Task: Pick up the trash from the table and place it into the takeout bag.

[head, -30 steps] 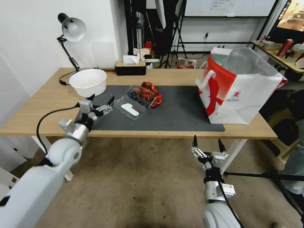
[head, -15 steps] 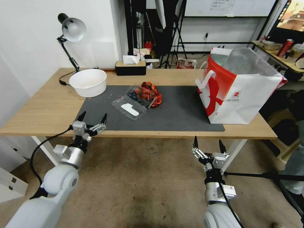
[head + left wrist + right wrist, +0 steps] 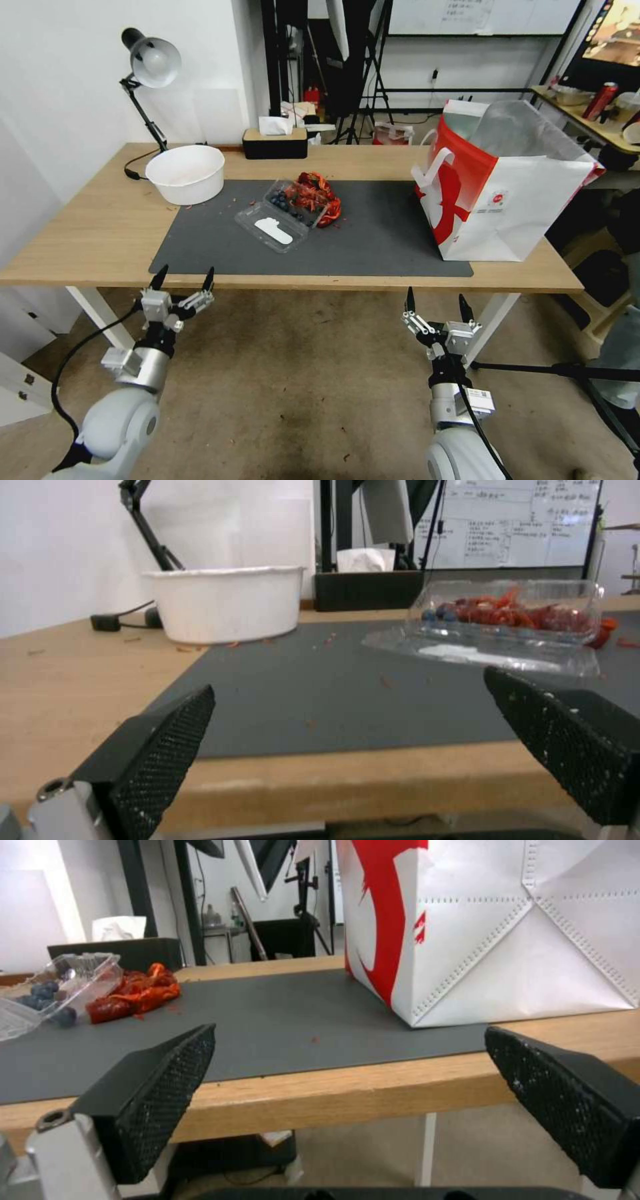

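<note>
On the table [image 3: 100, 227], a clear clamshell [image 3: 283, 215] lies open on the dark grey mat [image 3: 373, 240] with blueberries in its far half. A heap of red shells [image 3: 321, 193] rests against its right side. The takeout bag [image 3: 507, 193], white with red print and foil lining, stands open at the mat's right end. My left gripper [image 3: 186, 273] hangs open and empty just in front of the table's front edge, left of centre. My right gripper [image 3: 435, 297] is open and empty in front of the front edge, near the bag. The left wrist view shows the clamshell [image 3: 507, 615]; the right wrist view shows the bag [image 3: 507, 925].
A white open bowl [image 3: 186, 173] sits at the mat's back left corner, with red crumbs [image 3: 233, 200] scattered nearby. A desk lamp [image 3: 150, 63] and a black tissue box [image 3: 275, 141] stand along the back edge. A tripod leg [image 3: 553, 370] lies on the floor to the right.
My left gripper has drawn back from over the mat's left front corner and come down in front of the table's front edge, staying open. The right arm has not moved.
</note>
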